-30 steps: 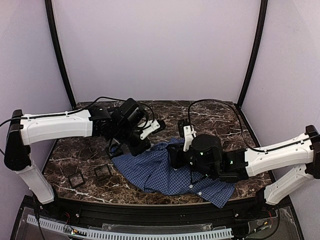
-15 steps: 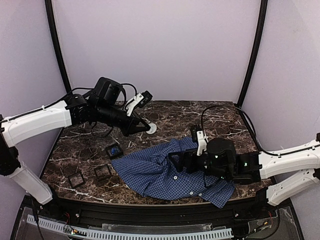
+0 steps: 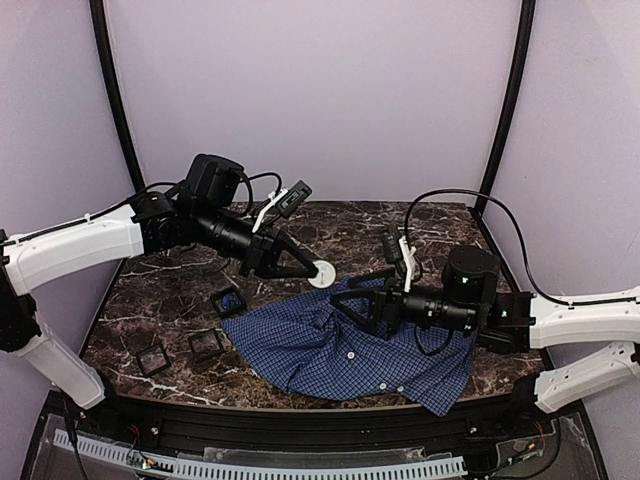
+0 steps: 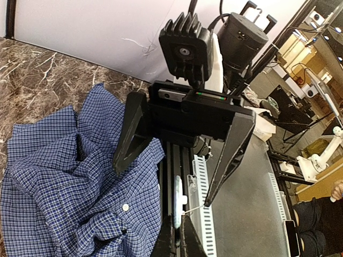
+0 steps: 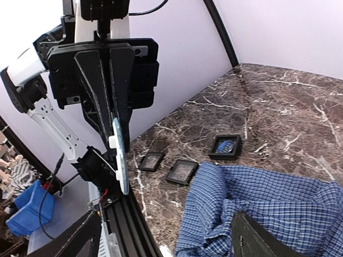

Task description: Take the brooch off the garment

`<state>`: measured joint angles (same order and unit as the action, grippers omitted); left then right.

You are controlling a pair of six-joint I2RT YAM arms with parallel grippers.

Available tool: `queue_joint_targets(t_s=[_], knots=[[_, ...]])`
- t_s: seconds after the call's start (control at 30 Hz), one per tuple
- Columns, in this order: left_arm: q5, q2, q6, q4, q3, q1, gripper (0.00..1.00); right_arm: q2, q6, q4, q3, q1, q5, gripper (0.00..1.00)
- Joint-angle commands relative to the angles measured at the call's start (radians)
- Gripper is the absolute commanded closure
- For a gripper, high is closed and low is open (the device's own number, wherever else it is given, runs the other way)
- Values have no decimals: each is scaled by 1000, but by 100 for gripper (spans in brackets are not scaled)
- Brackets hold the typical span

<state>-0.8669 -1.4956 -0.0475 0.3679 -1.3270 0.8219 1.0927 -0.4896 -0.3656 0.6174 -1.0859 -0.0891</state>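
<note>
The blue-and-white small-check button-up shirt lies crumpled on the dark brown marble-patterned counter, close to its front edge, with white buttons showing. To its left sit two small black square trays, side by side. A third black tray lies a little farther back and holds something blue. Over the shirt's far side the right hand hovers with its fingers spread wide, gripping nothing. Beyond it, the left hand is clamped on the round white disc brooch. It holds the brooch in the air, apart from the shirt and just past the shirt's far edge.
</note>
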Motion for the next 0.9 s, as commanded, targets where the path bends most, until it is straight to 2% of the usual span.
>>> queue_joint_targets(t_s=[0.0,0.13,0.6,0.87], knots=[[-93,3,-16,-24,14,0,99,40,22,-143,32,4,-139,21],[-110,-2,-14,-18,11,2,99,78,19,-162,60,6,-171,32],[-107,-5,-7,-8,8,7,99,118,12,-212,91,5,-154,50],[-104,-3,-2,-3,8,10,99,126,5,-213,87,6,-123,69]])
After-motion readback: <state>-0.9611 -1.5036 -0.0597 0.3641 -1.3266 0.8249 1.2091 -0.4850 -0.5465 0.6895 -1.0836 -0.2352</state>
